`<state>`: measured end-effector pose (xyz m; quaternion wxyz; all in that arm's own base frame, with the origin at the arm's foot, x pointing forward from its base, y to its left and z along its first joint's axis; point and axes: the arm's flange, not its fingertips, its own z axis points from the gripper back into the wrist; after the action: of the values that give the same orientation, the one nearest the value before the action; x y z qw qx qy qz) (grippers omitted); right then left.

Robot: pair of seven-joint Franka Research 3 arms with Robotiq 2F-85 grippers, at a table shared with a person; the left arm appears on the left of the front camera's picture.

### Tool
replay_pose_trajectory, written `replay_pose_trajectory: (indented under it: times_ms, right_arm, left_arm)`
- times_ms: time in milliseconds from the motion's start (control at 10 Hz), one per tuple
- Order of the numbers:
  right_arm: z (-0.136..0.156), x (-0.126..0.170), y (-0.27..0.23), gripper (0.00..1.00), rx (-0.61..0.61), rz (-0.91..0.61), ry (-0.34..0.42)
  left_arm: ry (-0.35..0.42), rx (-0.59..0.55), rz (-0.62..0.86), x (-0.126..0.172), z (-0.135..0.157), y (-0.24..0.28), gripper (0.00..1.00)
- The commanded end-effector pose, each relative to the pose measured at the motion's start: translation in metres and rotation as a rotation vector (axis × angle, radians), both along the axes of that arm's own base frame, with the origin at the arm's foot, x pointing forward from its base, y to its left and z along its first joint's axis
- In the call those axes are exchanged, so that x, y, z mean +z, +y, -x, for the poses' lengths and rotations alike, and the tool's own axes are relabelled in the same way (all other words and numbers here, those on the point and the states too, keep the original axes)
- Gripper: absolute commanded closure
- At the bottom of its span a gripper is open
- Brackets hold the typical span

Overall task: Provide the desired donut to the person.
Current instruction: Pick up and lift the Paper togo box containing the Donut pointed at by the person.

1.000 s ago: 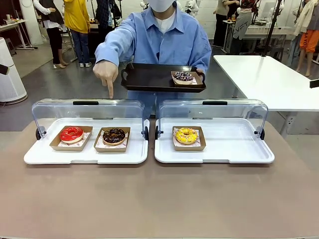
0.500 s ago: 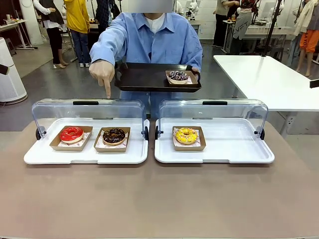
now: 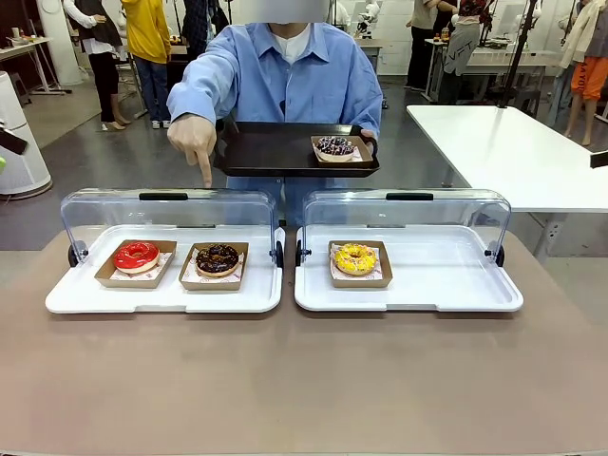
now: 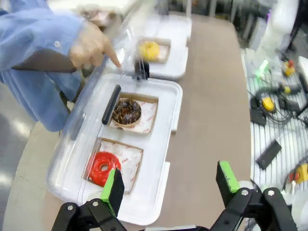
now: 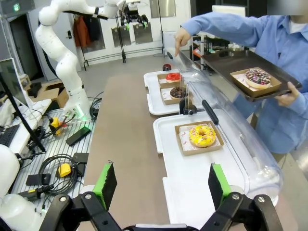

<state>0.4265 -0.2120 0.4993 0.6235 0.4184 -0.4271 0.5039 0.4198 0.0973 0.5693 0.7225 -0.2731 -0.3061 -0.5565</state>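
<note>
The person (image 3: 294,76) in the light-blue shirt stands at the far side of the table (image 3: 304,380). One hand (image 3: 195,142) is stretched forward with the index finger pointing straight down at the clear lid (image 3: 166,209) of the left case (image 3: 161,299). The fingertip hangs just above the lid's far edge. From the front it lines up most nearly with the chocolate donut (image 3: 218,257), well apart from the red donut (image 3: 136,255).

Those 2 donuts sit side by side in the left case, each in its own brown cardboard tray, red on the robot's left and chocolate towards the middle. The case's long axis runs across the table from left to right, and its lid is raised at the far side. The donuts themselves are round rings lying flat with their holes facing up.

The right case (image 3: 446,285) stands just beside the left one. It holds 1 yellow donut (image 3: 354,257) in a cardboard tray near its left end.

The person's other hand (image 3: 369,138) grips the end of a black tray (image 3: 275,152), held about level at chest height with its long side across the body. A sprinkled donut (image 3: 334,145) in a cardboard tray rests near that gripped end.

The left gripper (image 4: 169,185) hovers high up, off to the left of the left case, with its jaws spread wide and nothing between them. The right gripper (image 5: 161,183) hovers high up, off to the right of the right case, equally wide and holding nothing.
</note>
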Motion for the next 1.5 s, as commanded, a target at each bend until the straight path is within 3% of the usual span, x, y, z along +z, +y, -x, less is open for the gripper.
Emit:
replay_pose_trajectory:
  times_ms: [0, 100, 200, 600, 900, 1100, 1300, 1400]
  right_arm:
    - [0.0, 0.0, 0.0, 0.0, 0.0, -0.003, -0.001]
    - [0.0, 0.0, 0.0, 0.0, 0.0, -0.003, -0.001]
    - [0.0, 0.0, 0.0, 0.0, 0.0, -0.003, -0.001]
    - [0.0, 0.0, 0.0, 0.0, 0.0, -0.003, -0.001]
    - [0.0, 0.0, 0.0, 0.0, 0.0, -0.003, -0.001]
    - [0.0, 0.0, 0.0, 0.0, 0.0, -0.003, -0.001]
    - [0.0, 0.0, 0.0, 0.0, 0.0, -0.003, -0.001]
    - [0.0, 0.0, 0.0, 0.0, 0.0, -0.003, -0.001]
  left_arm:
    - [0.005, -0.157, -0.351, -0.004, -0.007, -0.055, 0.0]
    - [0.027, -0.263, -0.513, -0.017, -0.006, -0.085, 0.0]
    - [0.015, -0.296, -0.628, -0.033, -0.008, -0.11, 0.0]
    - [0.075, -0.347, -0.807, -0.113, -0.035, -0.191, 0.0]
    - [0.019, -0.297, -0.805, -0.168, -0.037, -0.225, 0.0]
    - [-0.035, -0.302, -0.786, -0.18, -0.036, -0.238, 0.0]
    - [-0.039, -0.32, -0.764, -0.17, -0.031, -0.229, 0.0]
    - [-0.024, -0.323, -0.787, -0.18, -0.041, -0.238, 0.0]
